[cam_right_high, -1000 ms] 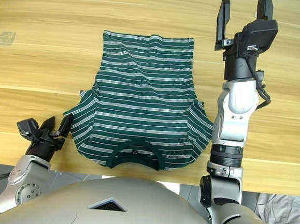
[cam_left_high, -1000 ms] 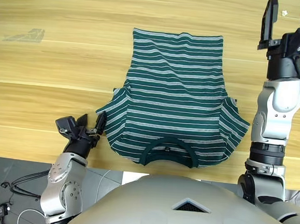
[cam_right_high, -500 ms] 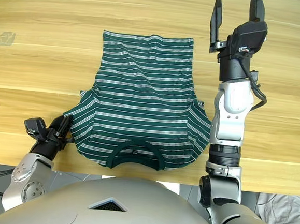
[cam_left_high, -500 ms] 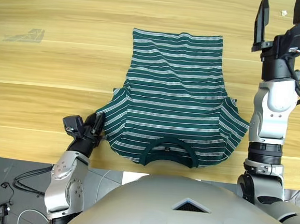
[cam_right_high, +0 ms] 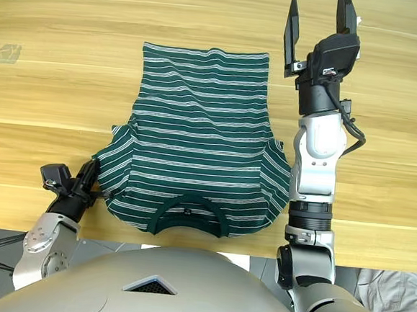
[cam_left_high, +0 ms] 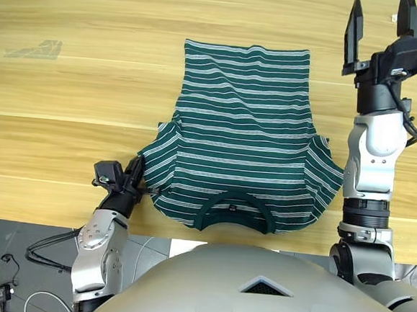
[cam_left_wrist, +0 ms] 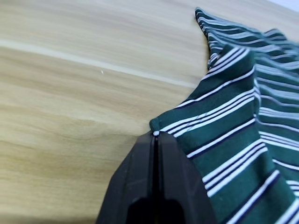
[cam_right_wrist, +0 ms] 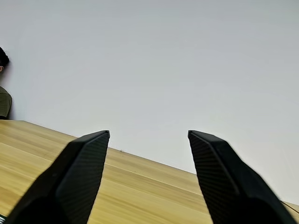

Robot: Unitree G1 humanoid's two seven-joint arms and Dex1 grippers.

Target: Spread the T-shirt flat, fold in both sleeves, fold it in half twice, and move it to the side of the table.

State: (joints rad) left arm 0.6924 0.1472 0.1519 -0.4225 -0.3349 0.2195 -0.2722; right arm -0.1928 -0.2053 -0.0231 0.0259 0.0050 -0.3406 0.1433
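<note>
The striped T-shirt [cam_left_high: 241, 130], mid-frame, looks soft, light and floppy. The left gripper [cam_left_wrist: 154, 136] pinches its sleeve-hem corner; the right gripper [cam_left_high: 380, 25] is spread wide, upper right.

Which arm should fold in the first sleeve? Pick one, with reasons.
Left. On the T-shirt, the left claw sits shut at the left sleeve tip; the right claw is raised, open, at the upper right, apart from the right sleeve.

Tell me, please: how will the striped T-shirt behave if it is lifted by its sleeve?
Probably floppy: the T-shirt lies in soft wrinkles, so a lifted sleeve should rise first, the rest draping. It looks thin and light. Pushed on the wooden table, it would likely bunch up.
</note>
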